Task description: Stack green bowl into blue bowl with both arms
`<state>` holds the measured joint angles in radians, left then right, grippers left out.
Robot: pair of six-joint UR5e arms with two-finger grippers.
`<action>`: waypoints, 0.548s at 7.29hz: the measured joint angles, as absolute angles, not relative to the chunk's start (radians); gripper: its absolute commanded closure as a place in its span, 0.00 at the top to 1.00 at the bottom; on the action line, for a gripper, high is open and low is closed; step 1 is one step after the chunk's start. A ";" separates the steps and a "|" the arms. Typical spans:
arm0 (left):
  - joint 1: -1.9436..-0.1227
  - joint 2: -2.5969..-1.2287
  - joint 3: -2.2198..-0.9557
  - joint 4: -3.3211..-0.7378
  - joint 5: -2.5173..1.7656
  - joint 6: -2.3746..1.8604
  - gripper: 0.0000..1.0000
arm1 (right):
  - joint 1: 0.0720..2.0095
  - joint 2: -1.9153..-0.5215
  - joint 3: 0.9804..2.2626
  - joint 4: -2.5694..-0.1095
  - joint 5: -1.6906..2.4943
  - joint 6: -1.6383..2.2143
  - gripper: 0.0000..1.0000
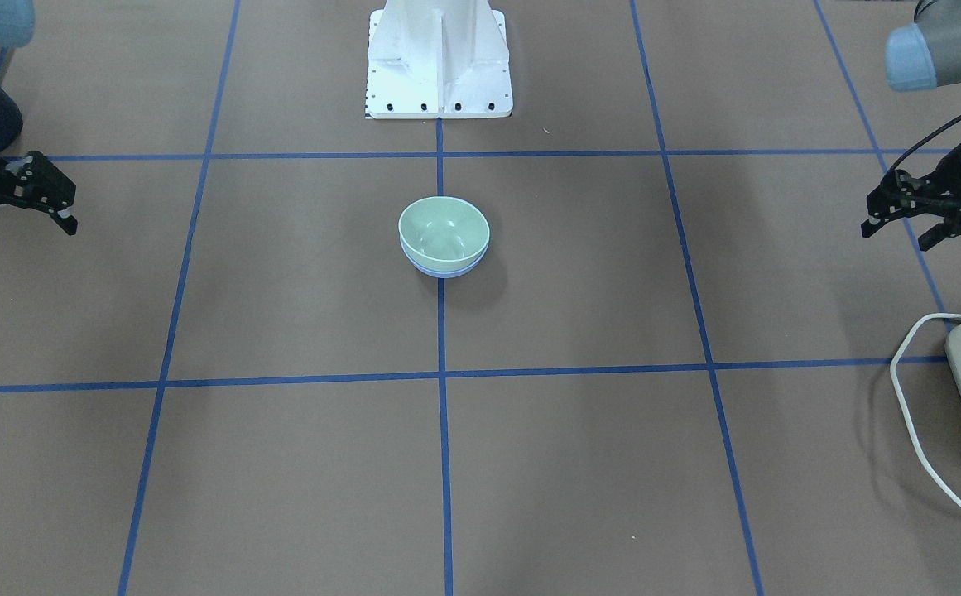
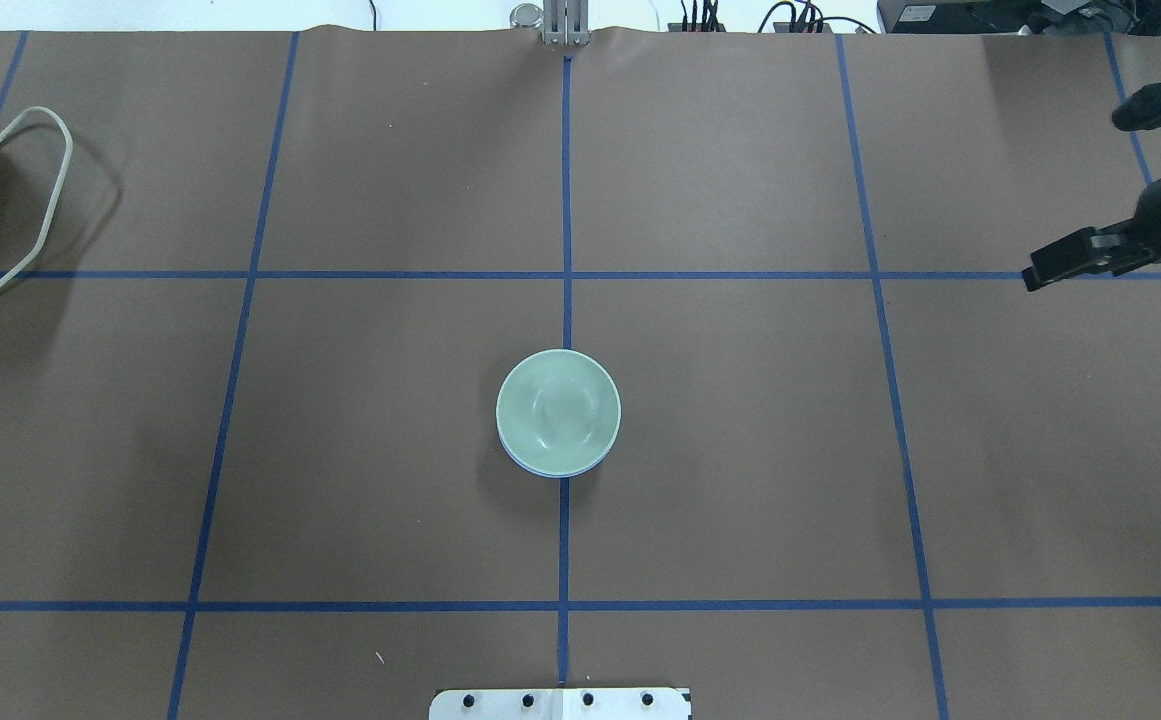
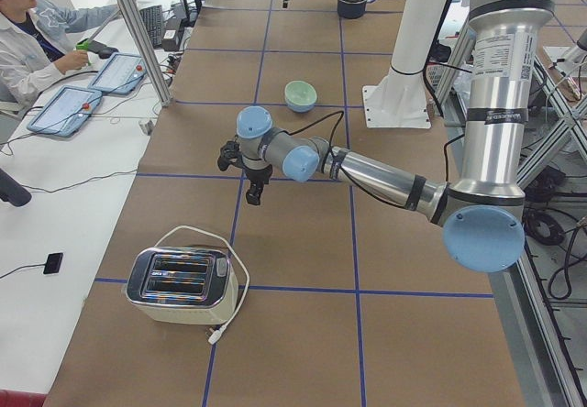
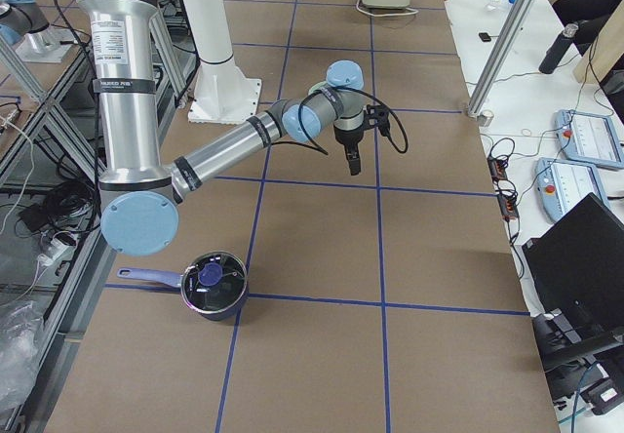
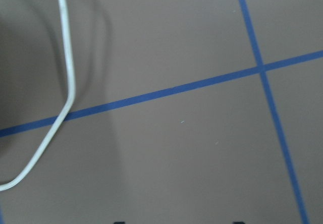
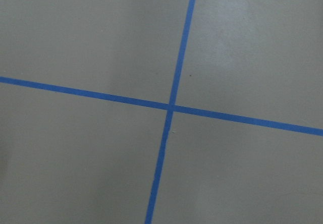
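The green bowl sits nested inside the blue bowl at the middle of the table, on the centre tape line. Only the blue bowl's rim shows beneath it. In the overhead view the green bowl covers the blue bowl the same way. My left gripper is open and empty, far off to the side of the bowls. My right gripper is open and empty at the opposite side, and it also shows in the overhead view. The wrist views show only table and tape, and in the left one also the toaster's white cable.
A toaster with a white cable stands at the table's end beyond my left gripper. A dark pot with a lid stands beyond my right arm. The white pedestal is behind the bowls. An operator sits at a side table.
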<state>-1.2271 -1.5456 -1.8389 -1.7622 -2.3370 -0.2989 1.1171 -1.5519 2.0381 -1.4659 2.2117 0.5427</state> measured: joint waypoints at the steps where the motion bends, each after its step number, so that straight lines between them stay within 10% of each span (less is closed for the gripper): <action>1: -1.248 -1.510 -1.837 -1.763 -2.340 -0.280 0.98 | 1.190 -1.583 2.014 -1.465 2.267 0.515 1.00; 4: -1.317 -1.443 -1.797 -1.764 -2.334 -0.234 0.98 | 1.354 -1.676 1.944 -1.461 2.386 0.439 1.00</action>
